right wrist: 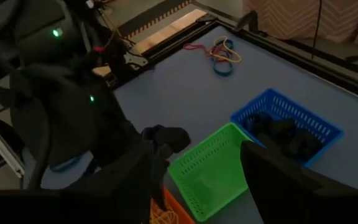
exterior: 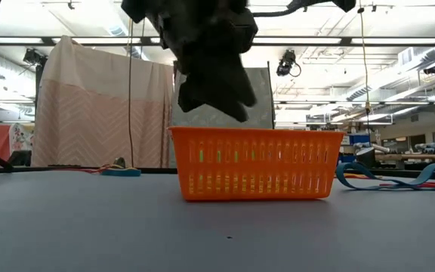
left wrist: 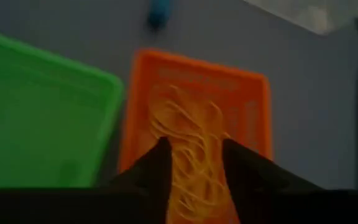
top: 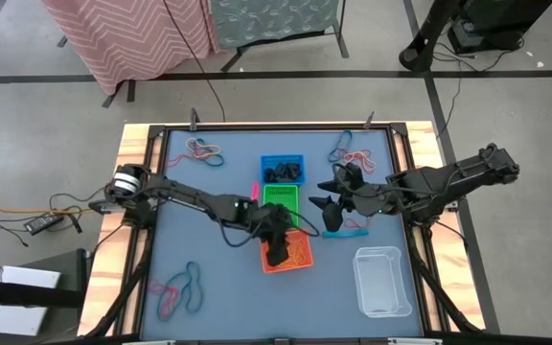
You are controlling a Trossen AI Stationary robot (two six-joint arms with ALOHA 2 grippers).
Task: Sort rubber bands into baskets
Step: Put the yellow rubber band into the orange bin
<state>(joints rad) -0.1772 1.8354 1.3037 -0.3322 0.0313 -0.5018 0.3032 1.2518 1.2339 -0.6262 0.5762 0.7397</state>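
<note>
In orange basket (left wrist: 253, 106), yellow-orange rubber bands (left wrist: 191, 143)

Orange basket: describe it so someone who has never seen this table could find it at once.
Look at the middle of the grey table, where three small baskets stand in a row. The orange basket is at the near end, next to the green basket, under the left gripper. It alone holds a tangle of yellow-orange rubber bands.
</note>
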